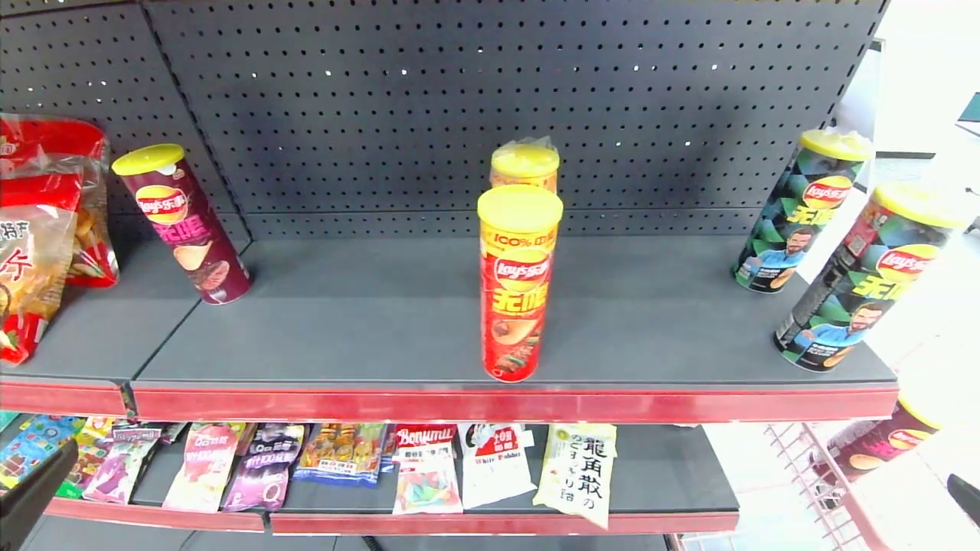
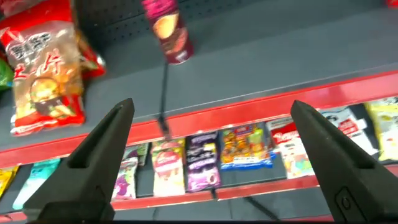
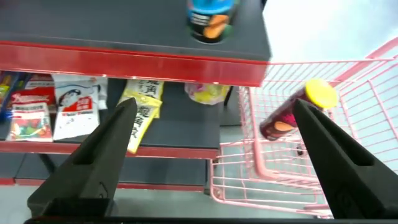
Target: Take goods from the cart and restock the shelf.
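The pink wire cart (image 3: pixel 367 99) stands to the right of the shelf, with a maroon chip can (image 3: pixel 292 113) with a yellow lid lying inside it. That can also peeks over the cart rim (image 1: pixel 880 440). My right gripper (image 3: pixel 214 155) hangs open and empty in front of the lower shelf, left of the cart. My left gripper (image 2: pixel 214 155) is open and empty too, low before the shelf's red front edge (image 2: pixel 249 109). On the grey shelf (image 1: pixel 367 321) stand a red can (image 1: pixel 514 291), a yellow-lidded can (image 1: pixel 525 164) behind it, a maroon can (image 1: pixel 184 222) and two black-green cans (image 1: pixel 800 210) (image 1: pixel 869 279).
Red snack bags (image 1: pixel 38 222) crowd the shelf's left end. Several flat snack packets (image 1: pixel 429 467) lie on the lower shelf. Wide bare shelf stretches run between the maroon, red and black-green cans. A pegboard back wall (image 1: pixel 459 92) closes the shelf behind.
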Controlling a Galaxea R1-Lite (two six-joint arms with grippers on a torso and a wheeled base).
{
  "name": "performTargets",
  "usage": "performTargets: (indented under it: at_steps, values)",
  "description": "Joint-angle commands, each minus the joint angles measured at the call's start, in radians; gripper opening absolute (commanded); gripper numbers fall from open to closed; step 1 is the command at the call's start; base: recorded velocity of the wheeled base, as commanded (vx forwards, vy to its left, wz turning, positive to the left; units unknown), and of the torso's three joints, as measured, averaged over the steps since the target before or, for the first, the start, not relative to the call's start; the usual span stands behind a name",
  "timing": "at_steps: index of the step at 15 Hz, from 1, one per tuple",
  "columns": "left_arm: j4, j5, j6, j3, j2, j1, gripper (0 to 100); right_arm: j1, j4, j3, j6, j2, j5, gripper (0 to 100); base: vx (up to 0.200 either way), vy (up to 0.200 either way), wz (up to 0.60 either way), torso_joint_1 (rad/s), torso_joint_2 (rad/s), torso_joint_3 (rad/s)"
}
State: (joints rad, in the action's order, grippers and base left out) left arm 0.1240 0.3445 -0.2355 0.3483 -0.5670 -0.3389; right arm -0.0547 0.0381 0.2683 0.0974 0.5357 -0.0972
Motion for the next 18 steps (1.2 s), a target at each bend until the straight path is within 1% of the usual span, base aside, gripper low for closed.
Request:
performTargets:
  at_steps: [1, 3, 6, 7, 10, 13, 15, 18]
  values:
    - [0.0, 0.002, -0.001, 0.001, 0.004, 0.0, 100, -0.004, 0.0, 0.0, 0.001, 0.003, 0.001, 100, 0.0, -0.2, 0.0, 0.012, 0.0, 0.007]
    - [-0.001, 0.002, -0.011, 0.0, 0.01, 0.0, 100, -0.004, 0.0, 0.0, 0.01, 0.006, 0.001, 100, 0.0, -0.2, 0.0, 0.0, 0.0, 0.0]
    - [0.0, 0.002, -0.016, -0.002, 0.015, 0.0, 100, -0.002, 0.0, 0.0, 0.01, 0.013, 0.001, 100, 0.0, -0.2, 0.0, 0.001, 0.0, 0.005]
    - [0.0, 0.002, -0.028, -0.002, 0.019, 0.001, 100, -0.002, 0.0, 0.0, 0.011, 0.018, 0.001, 100, 0.0, -0.2, 0.0, -0.002, 0.01, 0.002]
    - [-0.001, 0.004, -0.038, -0.002, 0.038, 0.001, 100, -0.002, 0.0, 0.0, 0.011, 0.026, 0.001, 100, 0.0, -0.2, 0.0, 0.001, 0.0, 0.004]
    - [-0.023, 0.004, -0.047, -0.003, 0.061, 0.001, 100, -0.002, 0.0, 0.0, 0.011, 0.032, -0.001, 100, 0.0, -0.2, 0.0, 0.004, 0.0, 0.001]
    - [-0.03, 0.002, -0.065, -0.003, 0.072, 0.0, 100, -0.002, 0.0, 0.0, 0.011, 0.033, -0.001, 100, 0.0, 0.0, 0.0, 0.0, 0.0, 0.0]
    - [-0.047, 0.004, -0.067, -0.003, 0.078, 0.001, 100, -0.004, 0.0, 0.0, 0.015, 0.035, 0.001, 100, 0.0, 0.0, 0.0, 0.0, 0.0, 0.0]
